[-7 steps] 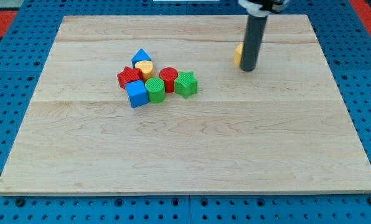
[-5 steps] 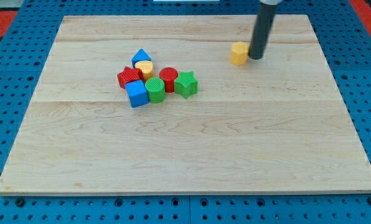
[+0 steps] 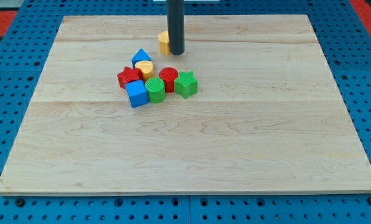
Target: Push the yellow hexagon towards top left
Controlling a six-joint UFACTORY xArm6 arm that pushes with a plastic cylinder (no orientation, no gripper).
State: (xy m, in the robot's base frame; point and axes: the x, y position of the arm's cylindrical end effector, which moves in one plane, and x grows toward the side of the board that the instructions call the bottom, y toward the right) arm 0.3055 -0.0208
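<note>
The pale wooden board [image 3: 192, 155] fills most of the view and rests on a blue pegboard surface [image 3: 11, 205] that shows around its edges. Across its lower half the board carries nothing.

The dark rod [image 3: 175, 25] comes down from the view's top, and my tip [image 3: 176, 53] sits on the board near the top edge, a little left of centre. The arm ends in this rod alone, so there is no claw whose spread or closure could be told.

A cluster of 7 blocks lies below and to the left of my tip, packed so that neighbours touch: a blue triangular block [image 3: 140, 57] at its top, a small yellow heart [image 3: 144, 68], a red block [image 3: 129, 77] of unclear shape on the left, a blue cube [image 3: 136, 93], a green cylinder [image 3: 155, 89], a red cylinder [image 3: 168, 77] and a green star [image 3: 185, 83] on the right.

The yellow hexagon [image 3: 164, 42], the task's block, is partly hidden behind the rod; about half of it shows at the rod's left side, and it seems to touch my tip.

To do the push well, I judge that my tip should stay on the hexagon's right and slightly lower side, so the force points up and left. The cluster is near below, so drifting downward risks clipping the blue triangular block.

No container is on the board.
</note>
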